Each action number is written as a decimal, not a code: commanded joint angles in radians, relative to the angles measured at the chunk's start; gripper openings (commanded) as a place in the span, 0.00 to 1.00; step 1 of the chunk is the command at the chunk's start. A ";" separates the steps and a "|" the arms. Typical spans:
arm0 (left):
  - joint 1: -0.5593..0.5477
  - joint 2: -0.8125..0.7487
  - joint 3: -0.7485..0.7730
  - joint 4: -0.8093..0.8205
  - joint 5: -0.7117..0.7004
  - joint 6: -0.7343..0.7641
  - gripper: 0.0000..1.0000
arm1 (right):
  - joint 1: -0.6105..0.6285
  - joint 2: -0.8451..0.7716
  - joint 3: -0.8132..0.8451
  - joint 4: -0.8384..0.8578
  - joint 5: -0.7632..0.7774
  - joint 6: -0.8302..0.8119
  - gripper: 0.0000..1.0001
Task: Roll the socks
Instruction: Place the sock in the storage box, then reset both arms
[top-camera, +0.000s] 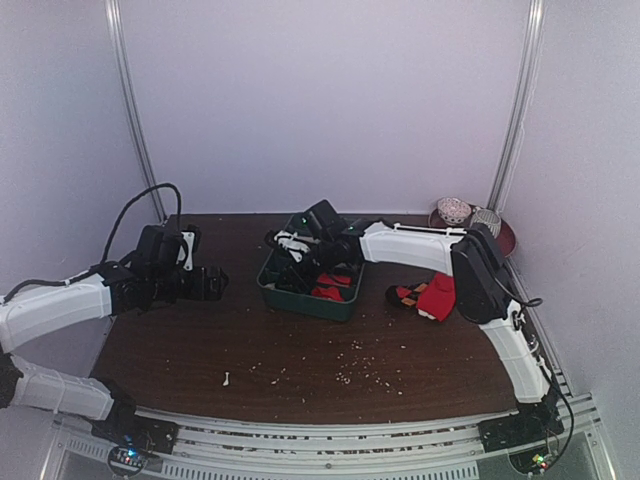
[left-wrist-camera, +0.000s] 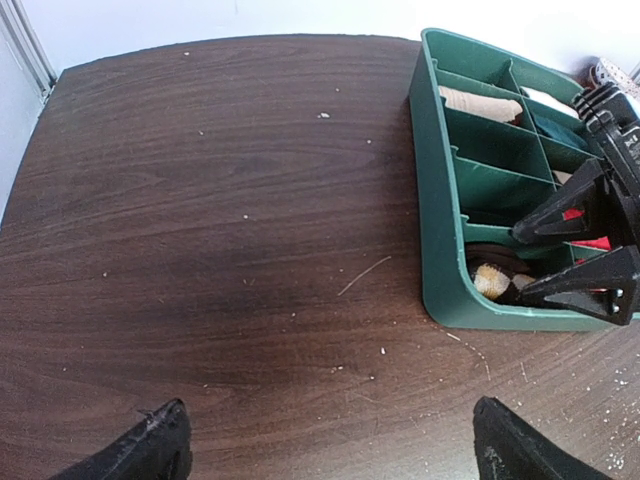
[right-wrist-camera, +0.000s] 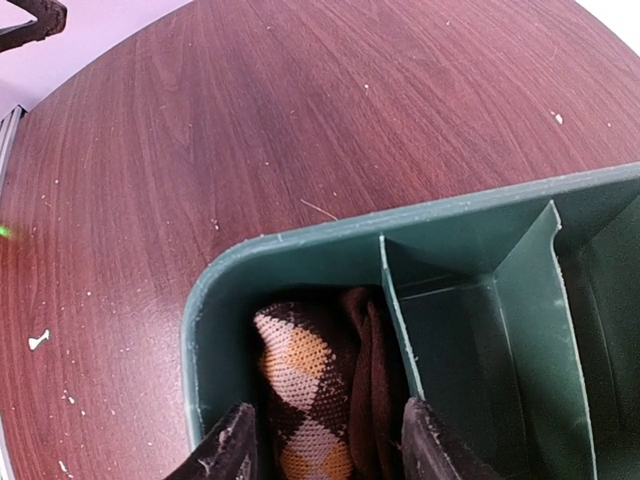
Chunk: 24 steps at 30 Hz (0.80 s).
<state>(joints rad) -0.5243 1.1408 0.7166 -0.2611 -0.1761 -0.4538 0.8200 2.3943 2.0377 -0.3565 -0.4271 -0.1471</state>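
Argyle socks, brown and tan, are seen rolled inside the corner compartment of the green tray, bracketed by the right gripper, whose fingers are spread around the bundle. Stowing appears under way; release and withdrawal seem called for next. The left gripper is held wide beside the tray, empty. No writing is legible.

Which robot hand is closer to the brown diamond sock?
Right. The right gripper straddles the brown diamond sock inside the green tray; the left gripper hovers over bare table beside the tray.
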 joint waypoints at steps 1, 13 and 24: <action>0.003 0.004 0.030 0.011 0.009 0.018 0.97 | -0.005 -0.070 -0.064 -0.022 0.016 0.046 0.51; 0.004 -0.006 0.050 -0.003 -0.039 -0.006 0.98 | -0.059 -0.468 -0.412 0.200 0.292 0.188 0.58; 0.004 -0.070 0.012 0.145 -0.055 -0.027 0.98 | -0.133 -0.811 -0.782 0.190 0.618 0.276 1.00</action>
<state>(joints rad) -0.5243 1.0897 0.7349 -0.2108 -0.2111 -0.4629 0.6769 1.6638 1.3521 -0.1776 0.0227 0.0673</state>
